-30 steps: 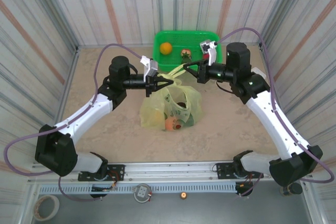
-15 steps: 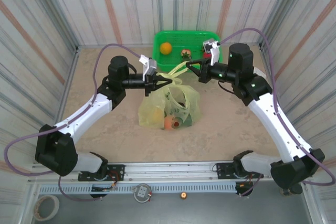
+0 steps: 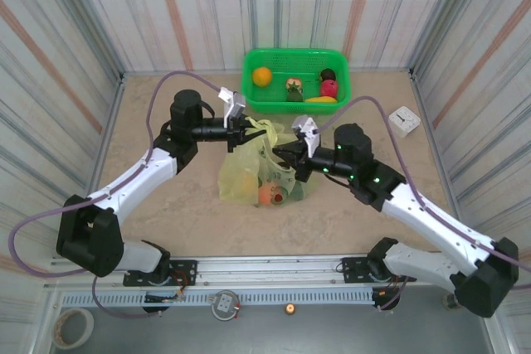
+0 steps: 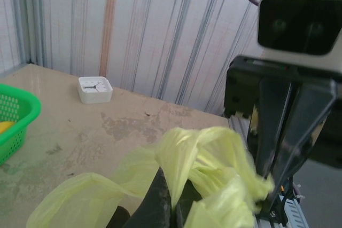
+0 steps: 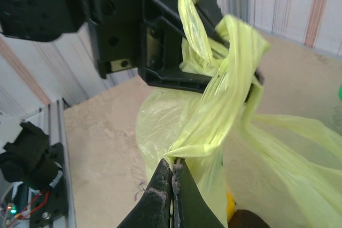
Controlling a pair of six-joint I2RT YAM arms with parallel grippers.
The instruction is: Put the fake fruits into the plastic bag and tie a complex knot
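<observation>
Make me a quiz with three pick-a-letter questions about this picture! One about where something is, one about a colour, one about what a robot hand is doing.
1. Where is the green basket?
A. by the back wall
B. beside the arm bases
C. on the floor
2. What colour is the plastic bag?
A. red
B. blue
C. yellow-green
3. How are the jaws of the right gripper?
A. wide open
B. shut on the plastic bag
C. shut on an orange
Answers: 1 A, it sits at the far edge of the table; 2 C, its thin film looks yellow-green; 3 B, the right wrist view shows them pinching bag film.
</observation>
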